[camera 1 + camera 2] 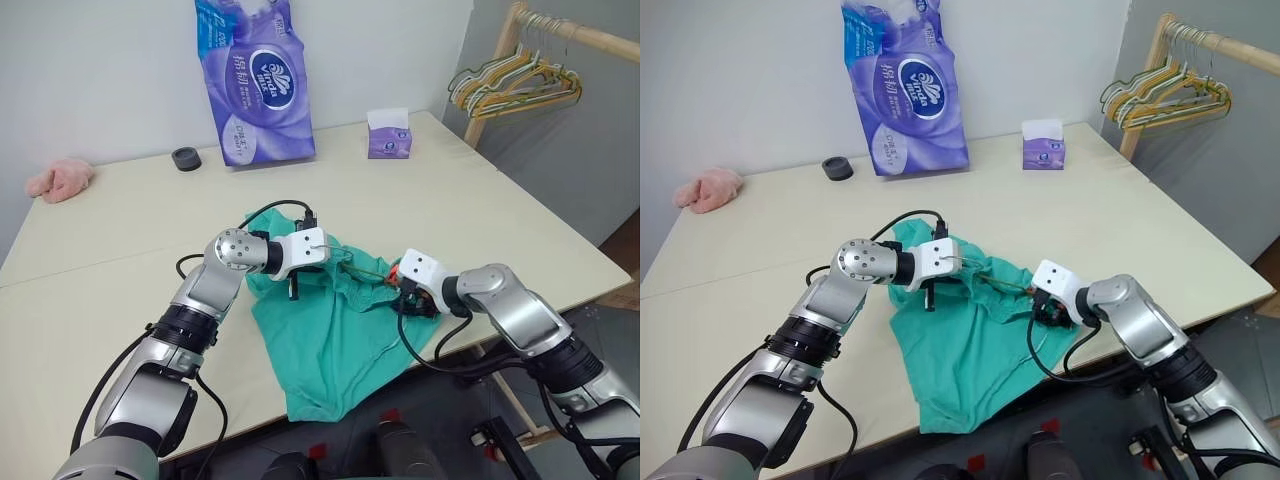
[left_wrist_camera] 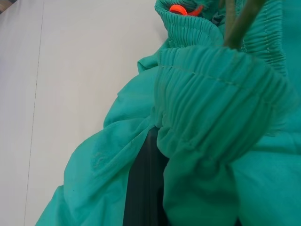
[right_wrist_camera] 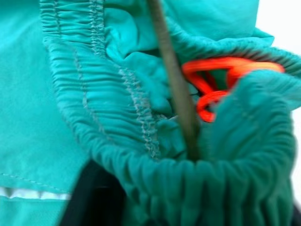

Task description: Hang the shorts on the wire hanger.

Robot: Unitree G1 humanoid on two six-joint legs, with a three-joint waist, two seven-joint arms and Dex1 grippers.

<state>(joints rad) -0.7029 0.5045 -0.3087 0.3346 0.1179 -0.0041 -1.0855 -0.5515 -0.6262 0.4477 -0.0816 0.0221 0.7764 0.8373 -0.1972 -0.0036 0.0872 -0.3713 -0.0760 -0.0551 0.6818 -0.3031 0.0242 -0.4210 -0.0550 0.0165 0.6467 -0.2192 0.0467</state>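
Right wrist view: hanger wire inside the waistband, shorts not yet hung

Right wrist view has my right claw (image 1: pixel 400 290) pushed up against the gathered waistband of the shorts (image 1: pixel 330 340); the wire hanger (image 3: pixel 175 89) runs straight ahead of my fingers and dips down behind the waistband's near edge, with the orange drawstring (image 3: pixel 214 84) just beyond it inside the opening; whether my right fingers are pinching cloth or only halfway closed I cannot tell, since cloth hides them.

From the head views, my left claw (image 1: pixel 298 283) sits across the garment from my right one, at the other end of the waistband; its fingers are pressed together, and the left wrist view puts bunched elastic right over them, so I judge they grip the shorts there, with the hanger wire passing just above.

What looks done: the shorts are gathered between my two claws over the table top, the legs trailing toward me and over the near edge; a stretch of wire shows between my claws at the waistband, so at least part of the hanger seems threaded in.

What I judge is left: working the wire fully through so the cloth sits over the bar; the hanger's hook and far corners are buried in folds, so how much is threaded I cannot say; then lifting the lot clear so the shorts hang free.
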